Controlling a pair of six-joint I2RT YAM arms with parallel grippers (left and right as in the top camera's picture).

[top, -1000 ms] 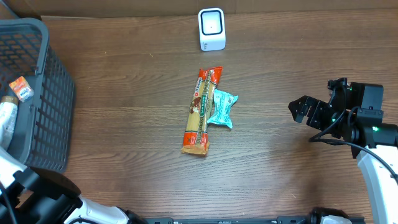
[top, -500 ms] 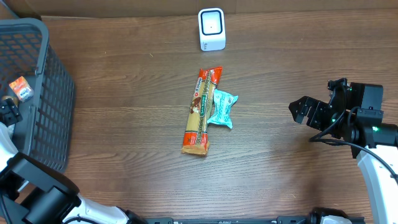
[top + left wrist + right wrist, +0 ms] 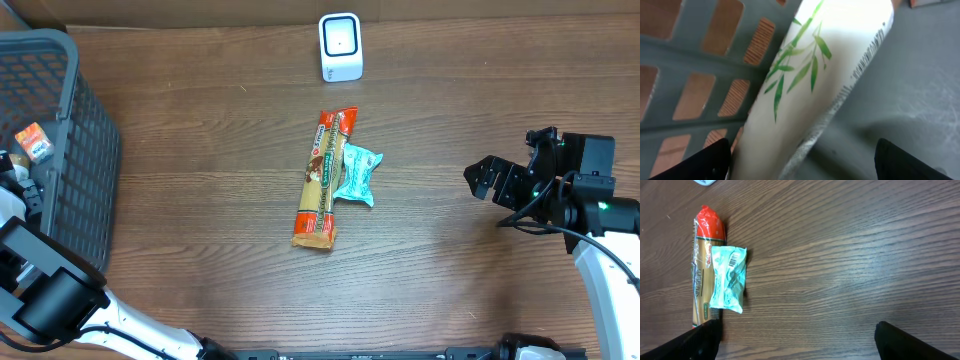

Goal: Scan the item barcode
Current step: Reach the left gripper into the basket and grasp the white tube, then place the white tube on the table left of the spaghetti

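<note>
Picking an item to scan: left fingers (image 3: 710, 159) hang apart, seemingly astride the tube (image 3: 810, 75) in the basket (image 3: 62, 120), and need closing; right fingers (image 3: 700, 341) hover apart over the counter (image 3: 200, 210).

No word or number can be read anywhere. The teal packet (image 3: 727, 279) near the middle of the table (image 3: 865, 255) carries a barcode on a white patch, its digits too small to read. The long orange packet (image 3: 702, 270) touching it has lengthwise lettering, illegible. The white tube (image 3: 830, 65) in the basket (image 3: 95, 160) shows a green leaf sprig and blurred fine print along its seam.
</note>
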